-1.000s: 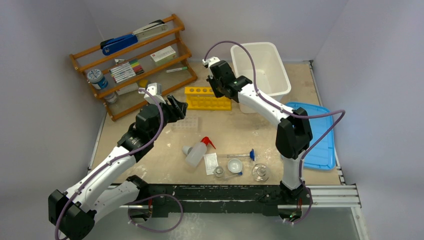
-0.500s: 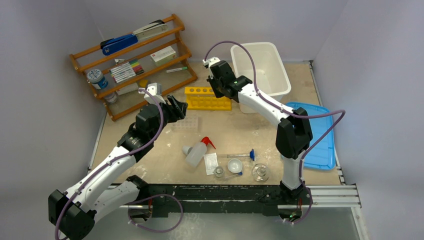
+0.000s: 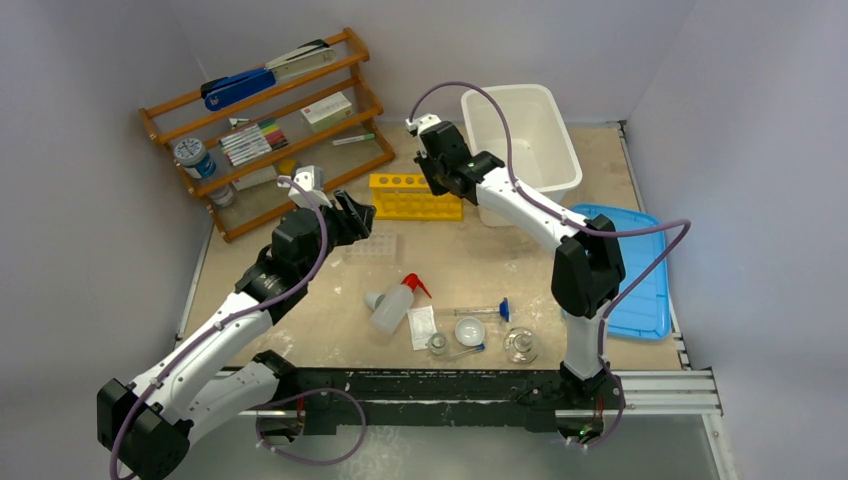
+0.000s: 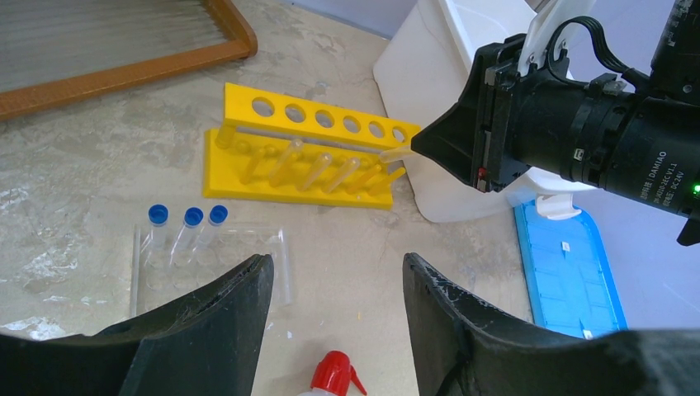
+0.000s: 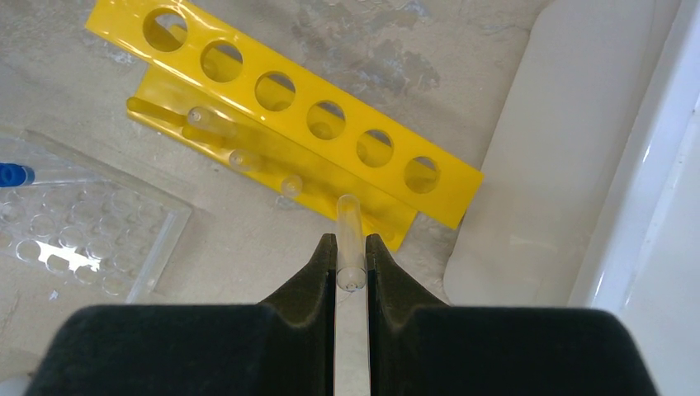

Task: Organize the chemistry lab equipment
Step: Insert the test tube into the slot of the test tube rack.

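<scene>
My right gripper (image 3: 432,178) is shut on a clear glass tube (image 5: 347,214) and holds it tilted over the right end of the yellow six-hole rack (image 3: 415,197). The rack (image 5: 300,106) holds three other clear tubes. My left gripper (image 4: 337,268) is open and empty above the clear tube tray (image 4: 248,247), which holds three blue-capped tubes (image 4: 186,235). The white squeeze bottle (image 3: 392,305) with a red nozzle lies in front. Small flasks (image 3: 519,345), a dish (image 3: 470,330) and a blue-capped tube (image 3: 485,312) lie near the front edge.
A white bin (image 3: 520,135) stands right behind the rack's right end. A blue lid (image 3: 640,270) lies at the right. A wooden shelf (image 3: 265,130) with a stapler, markers and boxes stands at the back left.
</scene>
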